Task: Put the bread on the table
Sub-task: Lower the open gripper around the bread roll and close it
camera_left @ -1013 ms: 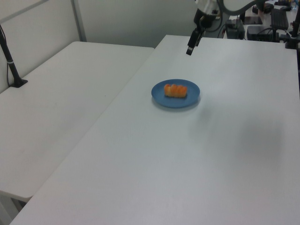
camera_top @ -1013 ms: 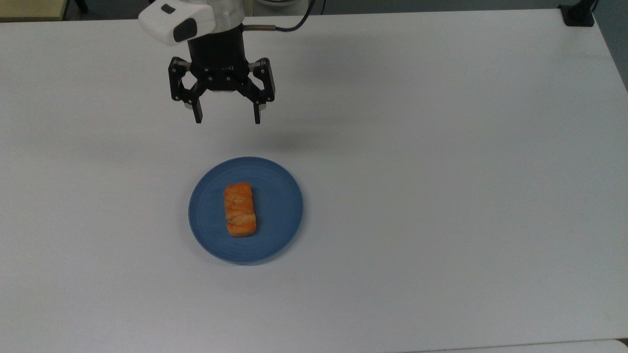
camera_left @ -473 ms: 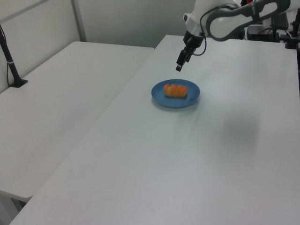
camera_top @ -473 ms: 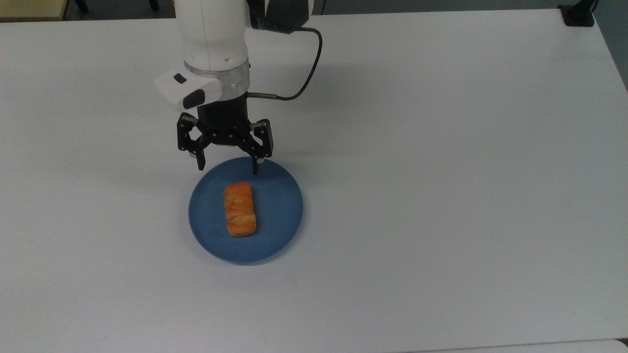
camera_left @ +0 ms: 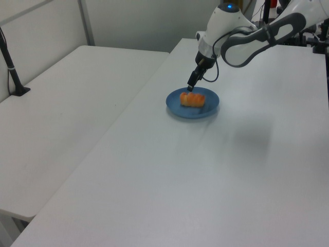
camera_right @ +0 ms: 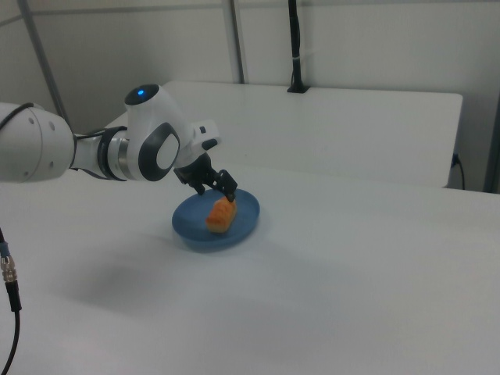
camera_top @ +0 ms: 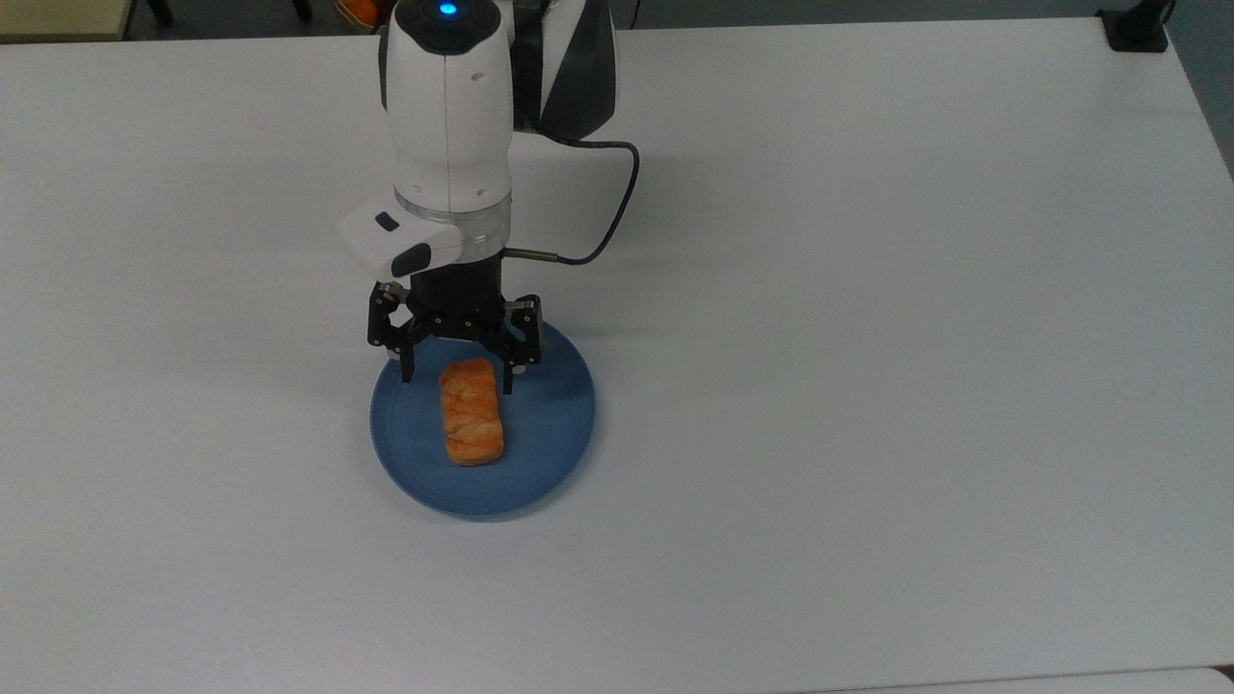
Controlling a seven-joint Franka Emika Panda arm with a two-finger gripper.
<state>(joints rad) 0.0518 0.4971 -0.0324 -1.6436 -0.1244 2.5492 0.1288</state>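
Note:
The bread (camera_top: 471, 412), a small golden-orange loaf, lies lengthwise on a round blue plate (camera_top: 549, 414) on the white table (camera_top: 868, 386). My gripper (camera_top: 458, 381) is open and points down over the plate's far side. In the top view its two black fingertips stand on either side of the bread's upper end, with nothing held. From the left view the gripper (camera_left: 190, 87) hangs just above the bread (camera_left: 192, 99). In the right view the gripper (camera_right: 217, 193) sits close over the bread (camera_right: 221, 214) and the plate (camera_right: 234, 232).
A black cable (camera_top: 617, 212) loops from the wrist on the top view's right. A black clamp base (camera_top: 1138, 29) sits at the table's far right corner. A second white table (camera_left: 77, 92) adjoins on the left view's left, with a black post (camera_left: 13, 72).
The arm has moved down the top view from the table's far side and lowered toward the plate. The open fingers now flank the bread's far end. Bread and plate have not moved.

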